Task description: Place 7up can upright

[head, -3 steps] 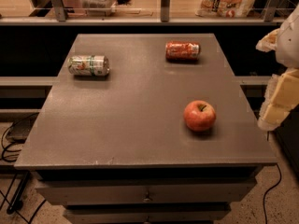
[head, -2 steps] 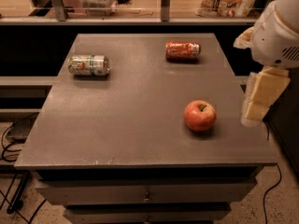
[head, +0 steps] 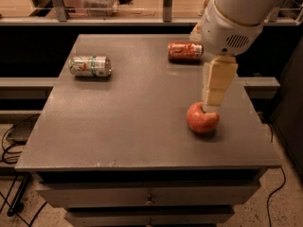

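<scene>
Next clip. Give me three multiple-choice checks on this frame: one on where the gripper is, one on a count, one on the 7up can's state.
1. Where is the gripper?
A) just above the apple, toward the right edge of the table in the view
B) over the table's left edge
C) below the tabletop

2. How many cans are on the table?
A) one
B) two
C) three

3. How is the 7up can placed?
A) upright
B) on its side
C) lifted off the table

Answers:
1 A: the gripper hangs directly over the apple.
2 B: the 7up can and the orange-red can are the only cans.
3 B: its length rests along the tabletop.
</scene>
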`<state>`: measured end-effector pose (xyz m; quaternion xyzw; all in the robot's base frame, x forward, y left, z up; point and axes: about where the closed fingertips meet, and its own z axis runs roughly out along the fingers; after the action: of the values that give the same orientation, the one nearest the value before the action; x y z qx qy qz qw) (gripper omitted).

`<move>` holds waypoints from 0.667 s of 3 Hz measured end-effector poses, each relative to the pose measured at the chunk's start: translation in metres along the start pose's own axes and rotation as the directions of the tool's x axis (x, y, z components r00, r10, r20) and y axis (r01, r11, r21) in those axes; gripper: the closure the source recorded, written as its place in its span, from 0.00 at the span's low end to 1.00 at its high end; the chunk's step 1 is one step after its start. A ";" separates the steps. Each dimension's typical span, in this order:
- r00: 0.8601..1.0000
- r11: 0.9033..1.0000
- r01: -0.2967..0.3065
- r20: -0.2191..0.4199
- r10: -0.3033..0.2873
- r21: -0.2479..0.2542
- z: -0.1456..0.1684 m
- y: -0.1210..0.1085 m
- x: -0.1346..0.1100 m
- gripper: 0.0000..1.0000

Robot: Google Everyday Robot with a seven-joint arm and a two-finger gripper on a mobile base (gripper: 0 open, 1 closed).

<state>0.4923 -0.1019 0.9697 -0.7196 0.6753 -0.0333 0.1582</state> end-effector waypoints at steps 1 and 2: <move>1.000 1.000 0.006 0.004 -0.006 0.004 0.000 -0.002 -0.004 0.00; 1.000 1.000 0.019 0.002 -0.019 0.007 0.008 -0.007 -0.022 0.00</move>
<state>0.4988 -0.0789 0.9680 -0.7256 0.6680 -0.0364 0.1611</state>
